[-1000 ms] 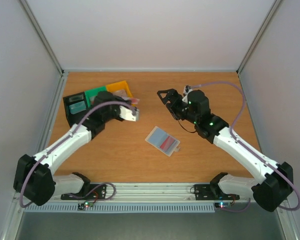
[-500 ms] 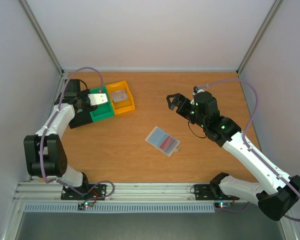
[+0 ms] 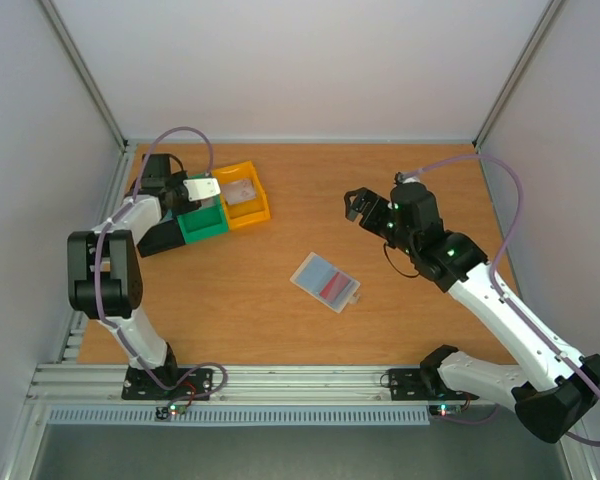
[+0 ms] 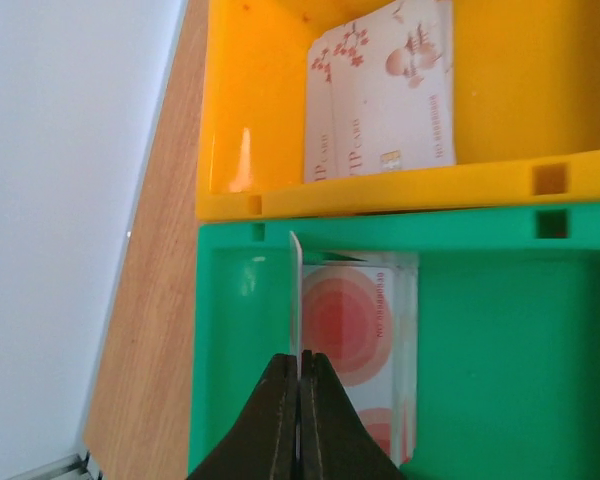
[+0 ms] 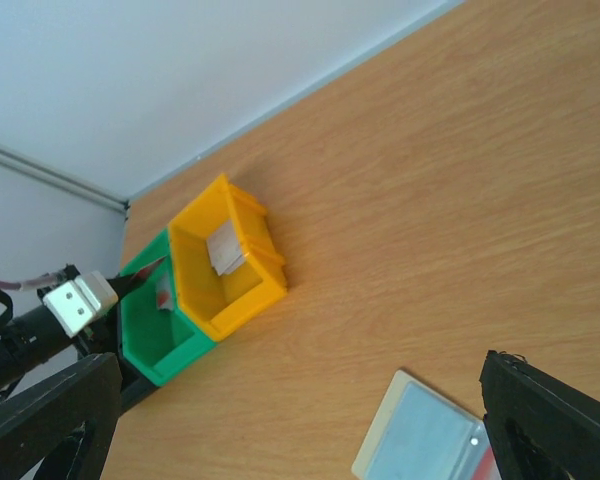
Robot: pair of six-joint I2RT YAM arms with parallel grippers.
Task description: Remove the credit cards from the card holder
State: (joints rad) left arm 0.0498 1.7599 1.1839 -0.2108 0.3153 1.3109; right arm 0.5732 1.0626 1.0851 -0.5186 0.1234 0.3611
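Observation:
The card holder (image 3: 325, 282) lies flat at mid table, with a pale bluish card (image 3: 314, 270) and a reddish-pink card (image 3: 336, 288) in its pockets. Its bluish end also shows in the right wrist view (image 5: 420, 440). My left gripper (image 3: 216, 197) is at the far left over the green bin (image 3: 202, 225). In the left wrist view it (image 4: 300, 370) is shut on a thin card (image 4: 296, 290) seen edge-on. My right gripper (image 3: 358, 207) is open and empty, in the air behind and right of the holder, and also shows in its wrist view (image 5: 300, 430).
A black bin (image 3: 158, 235), the green bin and a yellow bin (image 3: 248, 212) stand in a row at the far left. A red-and-white card (image 4: 355, 330) lies in the green bin (image 4: 500, 350). Pale patterned cards (image 4: 380, 90) lie in the yellow bin (image 4: 250, 100).
My left arm swung from mid table out to the far left, over the green bin. My right arm moved a little to the right.

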